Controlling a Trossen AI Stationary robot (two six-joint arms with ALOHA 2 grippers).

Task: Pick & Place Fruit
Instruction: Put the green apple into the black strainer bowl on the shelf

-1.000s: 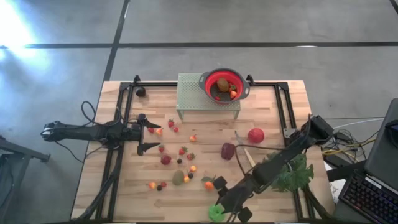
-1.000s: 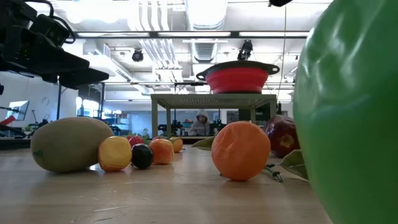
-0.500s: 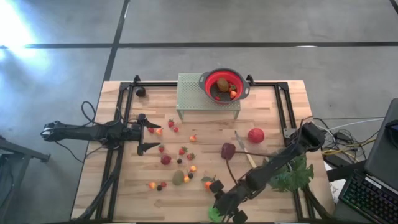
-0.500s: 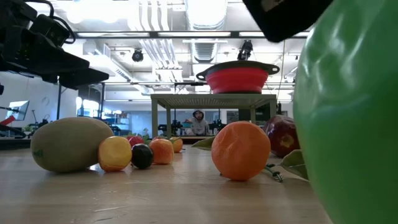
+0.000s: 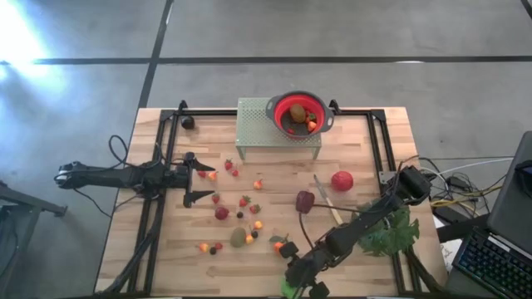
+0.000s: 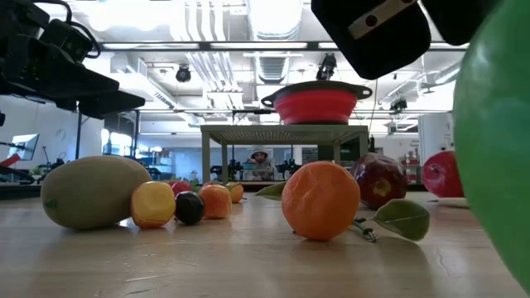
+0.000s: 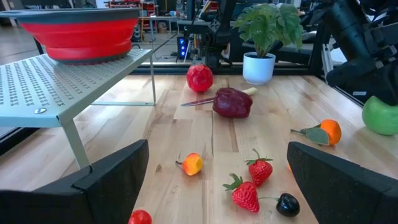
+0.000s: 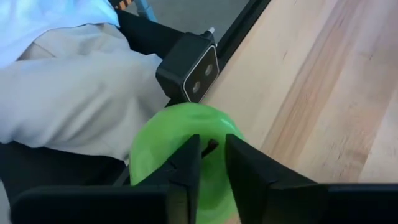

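My right gripper [image 8: 211, 163] sits at the near table edge w/ its two dark flat fingers [image 8: 184, 168] drawn close together over the top of the green apple [image 8: 180, 140]. The apple is smooth, glossy and round. The fingers look to pinch its stem, but I can't tell for sure that it's gripped. Just beyond the apple is a small black boxy camera [image 8: 188, 70]. The wood under me is pale planks w/ straight grain.

My left gripper [image 7: 214, 180] hangs wide open, holding nothing. Between its blocky fingers lie dimpled red strawberries [image 7: 247, 191], and farther ahead is a waxy maroon fruit [image 7: 232, 102]. The red ribbed bowl [image 7: 81, 34] sits on a perforated metal stand [image 7: 56, 84].
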